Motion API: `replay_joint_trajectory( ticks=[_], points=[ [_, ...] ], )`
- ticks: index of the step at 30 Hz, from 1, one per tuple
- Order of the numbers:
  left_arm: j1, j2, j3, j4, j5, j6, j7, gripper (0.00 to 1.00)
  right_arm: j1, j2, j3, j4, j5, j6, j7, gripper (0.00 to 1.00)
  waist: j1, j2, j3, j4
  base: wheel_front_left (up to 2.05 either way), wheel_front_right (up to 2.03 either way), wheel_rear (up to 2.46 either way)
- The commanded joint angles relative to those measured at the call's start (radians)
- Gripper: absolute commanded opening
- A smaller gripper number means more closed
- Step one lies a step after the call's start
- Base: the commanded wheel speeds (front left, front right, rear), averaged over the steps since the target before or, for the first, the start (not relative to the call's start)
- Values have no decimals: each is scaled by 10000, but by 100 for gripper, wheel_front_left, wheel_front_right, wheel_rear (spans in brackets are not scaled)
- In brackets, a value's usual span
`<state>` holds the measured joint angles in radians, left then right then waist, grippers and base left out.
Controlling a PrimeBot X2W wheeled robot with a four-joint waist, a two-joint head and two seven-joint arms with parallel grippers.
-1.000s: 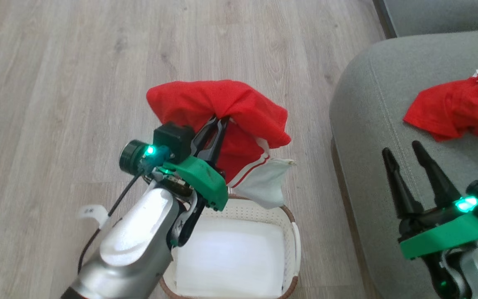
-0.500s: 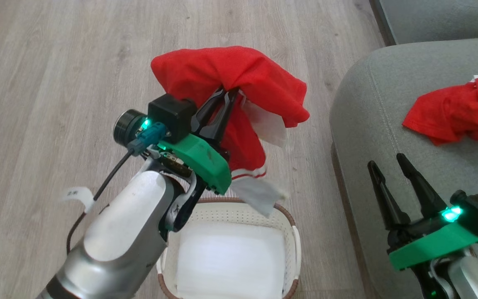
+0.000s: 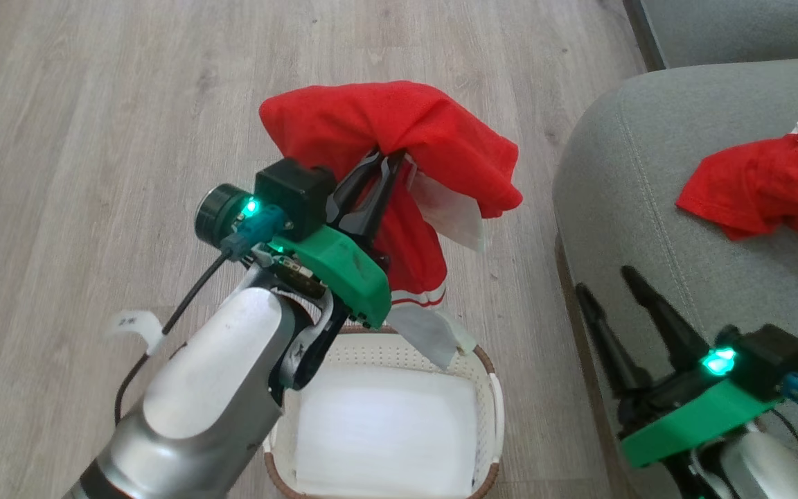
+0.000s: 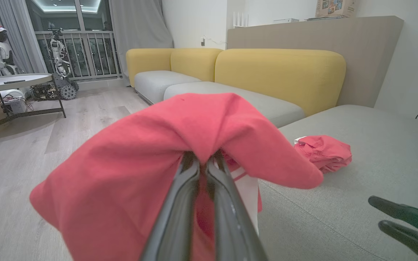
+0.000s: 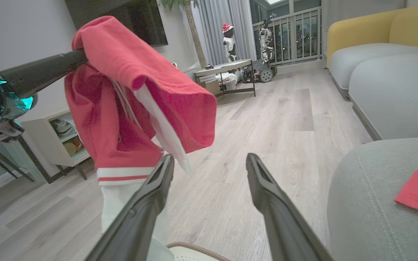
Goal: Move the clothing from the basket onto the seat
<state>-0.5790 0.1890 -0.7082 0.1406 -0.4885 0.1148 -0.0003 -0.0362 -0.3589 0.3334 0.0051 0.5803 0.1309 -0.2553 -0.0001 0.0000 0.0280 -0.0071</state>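
Dangling garment [image 3: 399,125] over basket [image 3: 492,395], left pincer [image 3: 390,156] clamped on it; right pincer [image 3: 605,281] gaping. Carrying high to seat [image 3: 621,180] is looking safest.

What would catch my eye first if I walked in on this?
The bright red garment dangling from the shut left gripper, its white hem just over the cream laundry basket on the wood floor. A second red garment lies crumpled on the grey-green sofa seat at right, where the open right gripper hovers.
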Motion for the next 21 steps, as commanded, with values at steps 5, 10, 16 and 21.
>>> replay_joint_trajectory(
  ticks=[5, 10, 16, 21],
  points=[
    [-742, 79, 209, -200, -21, 6, -4, 0, -960, -299, 1144, -394, -8, -2, -65, 100, 1, 0, 59, 96, 0, 0, 0],
    [-827, -130, 14, -76, -9, -43, -35, 0, -1709, -257, 2295, -77, -45, -2, -65, 100, 1, 0, 153, 253, 0, 0, 0],
    [-917, -373, -200, 123, -40, -147, -94, 0, -2792, -112, 3648, 841, -203, -2, -65, 100, 1, 0, 204, 498, 0, 0, 0],
    [-1011, -545, -359, 241, -61, -218, -117, 0, -3659, 133, 4415, 1948, -422, -2, -65, 100, 1, 0, 236, 722, 0, 0, 0]
  ],
)
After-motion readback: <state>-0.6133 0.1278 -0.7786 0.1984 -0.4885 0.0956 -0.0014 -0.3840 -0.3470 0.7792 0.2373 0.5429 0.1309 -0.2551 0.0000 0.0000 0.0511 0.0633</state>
